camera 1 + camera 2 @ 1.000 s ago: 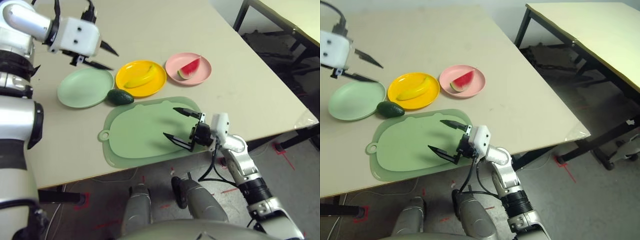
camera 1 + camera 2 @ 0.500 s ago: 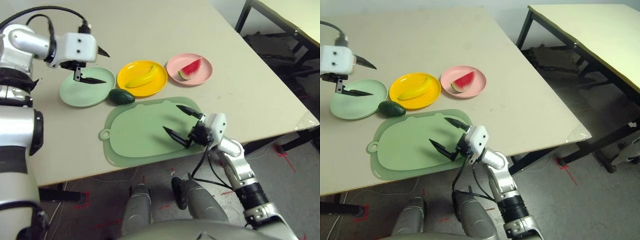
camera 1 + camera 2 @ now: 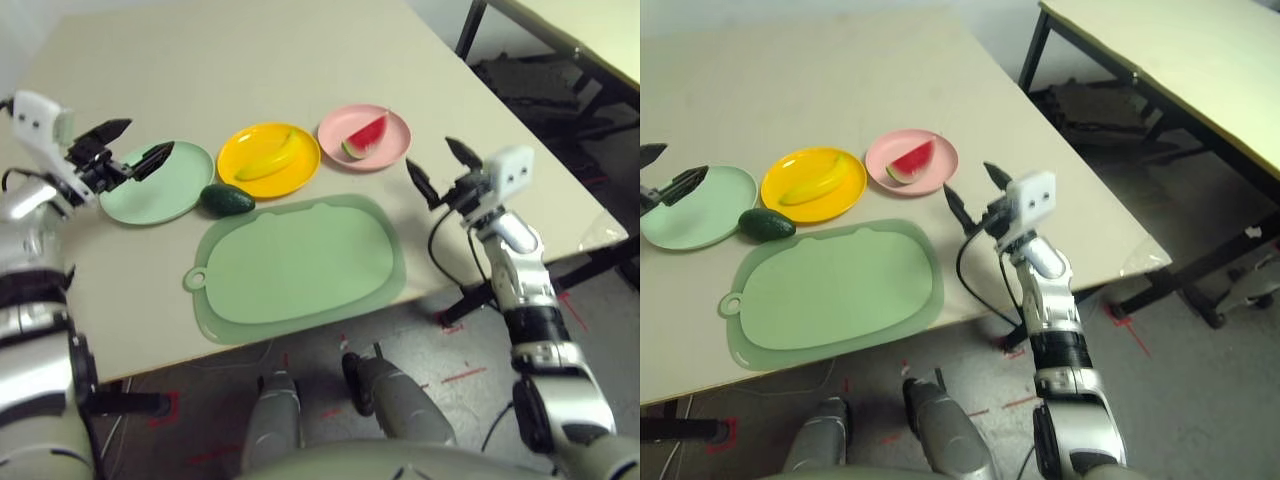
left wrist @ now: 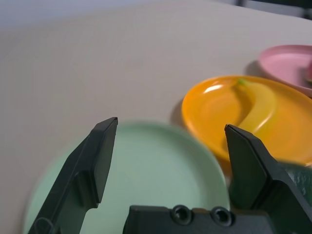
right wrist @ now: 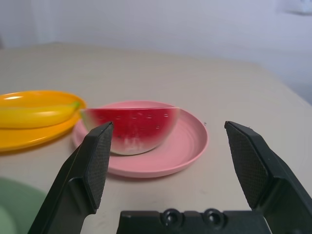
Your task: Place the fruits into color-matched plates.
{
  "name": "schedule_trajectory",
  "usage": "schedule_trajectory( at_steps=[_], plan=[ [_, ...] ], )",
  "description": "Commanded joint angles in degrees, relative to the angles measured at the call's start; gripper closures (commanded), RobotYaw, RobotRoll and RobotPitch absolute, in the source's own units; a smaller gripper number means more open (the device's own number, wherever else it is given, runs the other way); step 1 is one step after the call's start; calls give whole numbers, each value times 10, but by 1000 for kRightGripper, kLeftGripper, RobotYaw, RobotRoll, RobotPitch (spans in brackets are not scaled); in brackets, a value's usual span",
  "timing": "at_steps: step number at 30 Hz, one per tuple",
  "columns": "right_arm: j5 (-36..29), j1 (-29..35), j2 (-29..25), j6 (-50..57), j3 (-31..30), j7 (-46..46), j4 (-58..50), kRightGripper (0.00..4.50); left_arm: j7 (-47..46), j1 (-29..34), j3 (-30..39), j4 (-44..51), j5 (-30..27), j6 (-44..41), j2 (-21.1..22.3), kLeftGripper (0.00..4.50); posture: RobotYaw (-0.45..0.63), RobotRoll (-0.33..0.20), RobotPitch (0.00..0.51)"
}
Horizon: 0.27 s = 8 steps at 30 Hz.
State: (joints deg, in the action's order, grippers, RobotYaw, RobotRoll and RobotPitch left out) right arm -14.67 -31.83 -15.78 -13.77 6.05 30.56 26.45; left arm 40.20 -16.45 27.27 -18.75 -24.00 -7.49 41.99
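Observation:
The yellow banana lies in the yellow-orange plate. On the pink plate rests the red watermelon wedge. The dark green avocado sits on the table, against the near right edge of the bare mint green plate. My left gripper is open over that plate's left edge, pointing toward the yellow plate. My right gripper is open, a short way right of the pink plate, and faces the watermelon.
A large pale green cutting mat lies in front of the plates, close to the table's near edge. The table's near edge runs under my right forearm. A second table stands beyond a gap at the far right.
My right gripper has swung off the cutting mat to the right of the pink plate. My left gripper has drawn back from above the green plate to its left edge.

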Motion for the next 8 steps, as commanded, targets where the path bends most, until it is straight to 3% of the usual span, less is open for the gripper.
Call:
schedule_trajectory(
  at_steps=[1,8],
  plan=[
    [-2,-2,10,22,17,-33,15,0,-62,108,60,122,-20,-46,-29,9,30,0,226],
    [-2,-1,16,26,36,-65,9,0,-117,184,91,200,-35,-72,-66,9,65,0,228]
  ],
)
